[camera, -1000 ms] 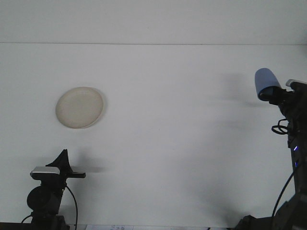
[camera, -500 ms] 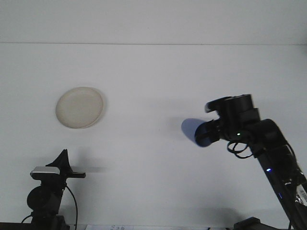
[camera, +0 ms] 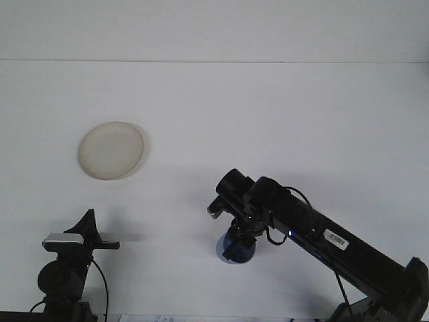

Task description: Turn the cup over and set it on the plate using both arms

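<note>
On the table (camera: 268,121) — one plate (camera: 111,150), one cup (camera: 234,249) gripped by the right claw (camera: 236,243).

Blue cup (camera: 236,249) centre-front; cream plate (camera: 111,150) far left, empty.

This looks like a robotics lab or test bench rather than a home. A plain white surface (camera: 281,114) fills the view and meets a bare white wall along its far edge. Two black jointed robot arms (camera: 322,235) rise from the near edge, with exposed cables and small lit indicator lights on the right one.
</note>
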`<state>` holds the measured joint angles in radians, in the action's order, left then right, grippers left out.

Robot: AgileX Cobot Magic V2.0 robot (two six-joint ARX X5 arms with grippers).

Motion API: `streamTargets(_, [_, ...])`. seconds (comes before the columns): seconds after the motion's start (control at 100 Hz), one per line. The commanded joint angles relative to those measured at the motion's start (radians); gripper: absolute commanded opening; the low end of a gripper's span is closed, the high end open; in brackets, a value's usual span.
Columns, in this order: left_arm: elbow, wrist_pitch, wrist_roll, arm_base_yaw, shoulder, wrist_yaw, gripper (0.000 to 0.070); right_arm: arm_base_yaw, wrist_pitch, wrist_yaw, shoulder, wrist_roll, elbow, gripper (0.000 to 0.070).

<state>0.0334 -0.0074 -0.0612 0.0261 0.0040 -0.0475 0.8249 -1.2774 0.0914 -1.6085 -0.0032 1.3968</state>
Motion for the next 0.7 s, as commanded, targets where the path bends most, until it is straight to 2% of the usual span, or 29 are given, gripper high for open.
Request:
streamTargets(0.0, [-0.019, 0.010, 0.002, -0.002, -0.001, 0.000, 0.0015, 0.027, -0.008, -0.016, -0.038, -0.013, 0.026, 0.0000])
streamTargets(0.14, [-0.019, 0.009, 0.002, -0.002, -0.001, 0.000, 0.0015, 0.059, -0.013, -0.017, -0.080, -0.020, 0.026, 0.0000])
streamTargets(0.22, [-0.019, 0.010, 0.002, -0.002, -0.001, 0.000, 0.0015, 0.070, -0.019, -0.016, -0.097, -0.020, 0.026, 0.0030])
streamTargets(0.27, [-0.019, 0.009, 0.002, -0.002, -0.001, 0.000, 0.0015, 0.072, -0.023, -0.017, -0.098, -0.021, 0.026, 0.0116])
streamTargets(0.36, [-0.019, 0.009, 0.002, -0.002, -0.001, 0.000, 0.0015, 0.078, -0.011, -0.017, -0.098, -0.024, 0.026, 0.0346])
streamTargets(0.41, [-0.019, 0.009, 0.002, -0.002, -0.001, 0.000, 0.0015, 0.078, -0.003, -0.016, -0.095, -0.024, 0.026, 0.0414])
streamTargets(0.58, [-0.019, 0.010, 0.002, -0.002, -0.001, 0.000, 0.0015, 0.075, 0.013, -0.016, -0.046, -0.073, 0.037, 0.0418])
streamTargets(0.69, [-0.019, 0.010, 0.002, -0.002, -0.001, 0.000, 0.0015, 0.060, 0.060, -0.013, 0.051, -0.072, 0.037, 0.0418])
